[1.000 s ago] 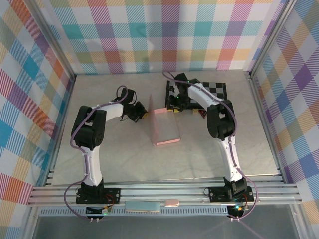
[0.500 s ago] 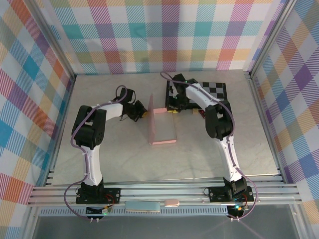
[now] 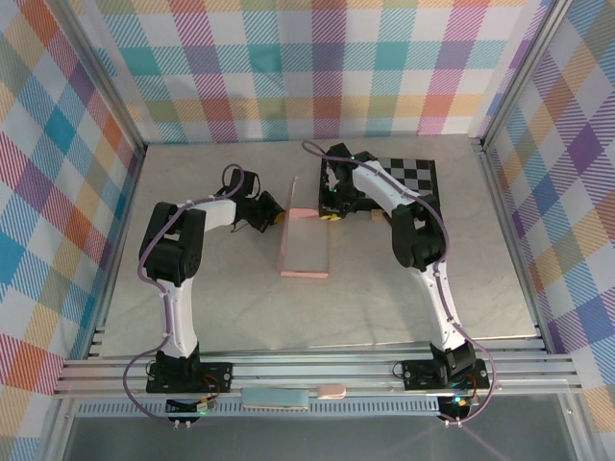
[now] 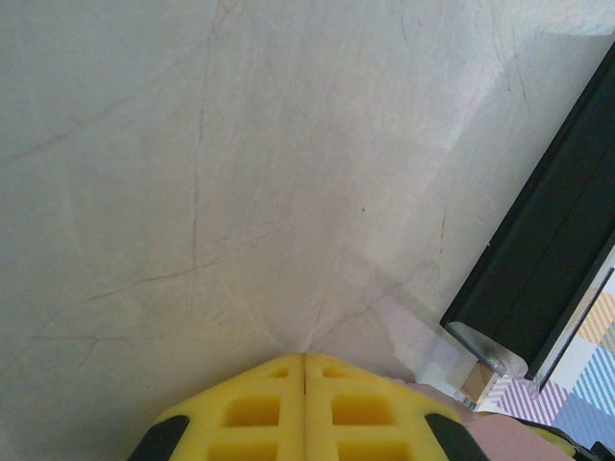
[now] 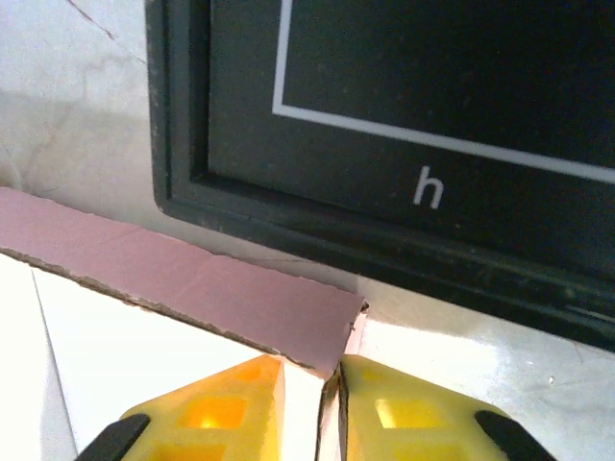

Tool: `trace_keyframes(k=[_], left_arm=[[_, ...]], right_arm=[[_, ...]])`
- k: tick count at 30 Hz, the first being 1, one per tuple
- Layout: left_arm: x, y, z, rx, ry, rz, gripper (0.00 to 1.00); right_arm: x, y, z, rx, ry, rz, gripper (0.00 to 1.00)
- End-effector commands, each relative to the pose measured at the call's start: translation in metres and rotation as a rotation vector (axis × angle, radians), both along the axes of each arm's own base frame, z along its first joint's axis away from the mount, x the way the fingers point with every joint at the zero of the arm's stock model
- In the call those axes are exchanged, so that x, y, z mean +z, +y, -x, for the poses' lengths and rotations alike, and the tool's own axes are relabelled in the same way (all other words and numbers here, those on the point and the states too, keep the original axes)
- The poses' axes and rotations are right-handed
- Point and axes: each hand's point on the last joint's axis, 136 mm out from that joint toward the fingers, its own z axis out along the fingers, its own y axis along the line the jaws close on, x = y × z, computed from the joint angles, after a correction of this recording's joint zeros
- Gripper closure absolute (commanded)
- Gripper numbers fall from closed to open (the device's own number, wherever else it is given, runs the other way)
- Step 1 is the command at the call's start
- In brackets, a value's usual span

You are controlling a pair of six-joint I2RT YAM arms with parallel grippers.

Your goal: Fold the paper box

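The pale pink paper box point(image 3: 306, 245) lies mid-table as a shallow tray, its left wall point(image 3: 288, 206) standing up. My left gripper point(image 3: 274, 217) is just left of that wall. Its yellow pads point(image 4: 269, 403) are pressed together with nothing between them, and a sliver of pink card point(image 4: 509, 442) shows beside them. My right gripper point(image 3: 332, 209) is at the box's far right corner. In the right wrist view it point(image 5: 312, 370) is part open around the thin upright corner wall, with the pink far flap point(image 5: 192, 279) just beyond the fingertips.
The black-and-grey chequered board point(image 3: 404, 178) lies behind and to the right of the box, its dark frame point(image 5: 432, 96) a few centimetres past my right fingertips and also ahead of the left gripper point(image 4: 543, 279). Metal rails edge the marble tabletop point(image 3: 231, 298).
The box has slid left and turned slightly, and its left wall stands more upright. My right gripper moved left with the corner and closed further. The left gripper stayed shut.
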Motion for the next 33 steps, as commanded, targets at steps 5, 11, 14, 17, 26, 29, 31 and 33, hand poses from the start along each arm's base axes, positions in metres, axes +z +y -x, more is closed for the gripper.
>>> trace_keyframes(k=[5, 11, 14, 17, 26, 29, 31, 33], left_arm=[[0.01, -0.005, 0.011, -0.05, 0.01, 0.017, 0.92], [0.019, 0.008, 0.019, -0.042, 0.002, -0.031, 0.79], [0.025, 0.016, 0.024, -0.036, -0.004, -0.064, 0.71], [0.035, 0.024, 0.028, -0.041, -0.007, -0.124, 0.66], [0.084, 0.061, 0.058, -0.016, -0.034, -0.33, 0.67], [0.115, 0.067, 0.071, -0.024, -0.092, -0.385, 0.68], [0.133, 0.066, 0.081, -0.056, -0.114, -0.41, 0.68], [0.155, 0.061, 0.092, -0.115, -0.153, -0.445, 0.67]], right_arm=[[0.015, 0.011, 0.013, -0.019, -0.017, -0.034, 0.65], [0.034, -0.016, 0.032, -0.116, -0.022, -0.032, 0.49], [0.043, -0.026, 0.045, -0.169, -0.011, -0.055, 0.46], [0.051, -0.032, 0.057, -0.206, -0.022, -0.078, 0.47], [0.137, -0.028, 0.059, -0.241, -0.231, -0.125, 0.57], [0.162, -0.008, 0.054, -0.141, -0.354, -0.128, 0.55], [0.168, -0.005, 0.047, -0.104, -0.393, -0.102, 0.54], [0.176, -0.004, 0.039, -0.088, -0.407, -0.078, 0.55]])
